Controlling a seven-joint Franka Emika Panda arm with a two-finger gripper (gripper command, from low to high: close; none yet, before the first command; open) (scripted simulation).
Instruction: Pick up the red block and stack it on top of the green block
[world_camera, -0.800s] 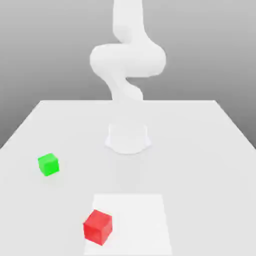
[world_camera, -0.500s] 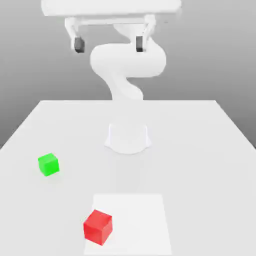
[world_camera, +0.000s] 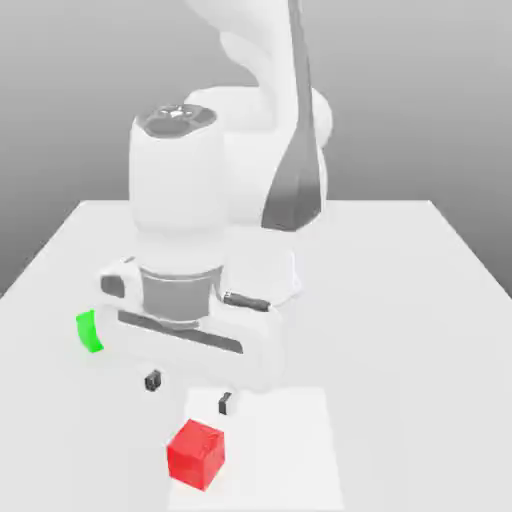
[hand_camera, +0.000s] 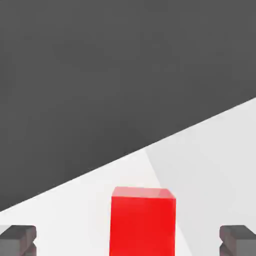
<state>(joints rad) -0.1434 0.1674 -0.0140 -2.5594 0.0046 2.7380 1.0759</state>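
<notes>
Exterior view showed my gripper (world_camera: 188, 392) hanging low over the white table (world_camera: 420, 300), its two dark fingertips (world_camera: 152, 380) spread wide with nothing between them. My white hand and wrist filled the middle of that picture, tilted so the fingertip toward the exterior view's left sat a little higher in the picture than the other one.

The red block (world_camera: 195, 454) lay on the table just below my fingertips, near the front edge of the picture, resting on a paler square patch (world_camera: 290, 440) of the tabletop, close to that patch's corner on the exterior view's left. My fingers were apart from it, not touching.

The green block (world_camera: 89, 331) sat on the table well apart from the red one, toward the exterior view's left and farther back. My hand covered most of it, so I saw only a green sliver at its edge.

From the hand view, the red block (hand_camera: 143, 220) stood centred between my two grey fingertips (hand_camera: 18, 239), which sat wide at either side and clear of its faces. Behind it the table ended against a dark grey background.
</notes>
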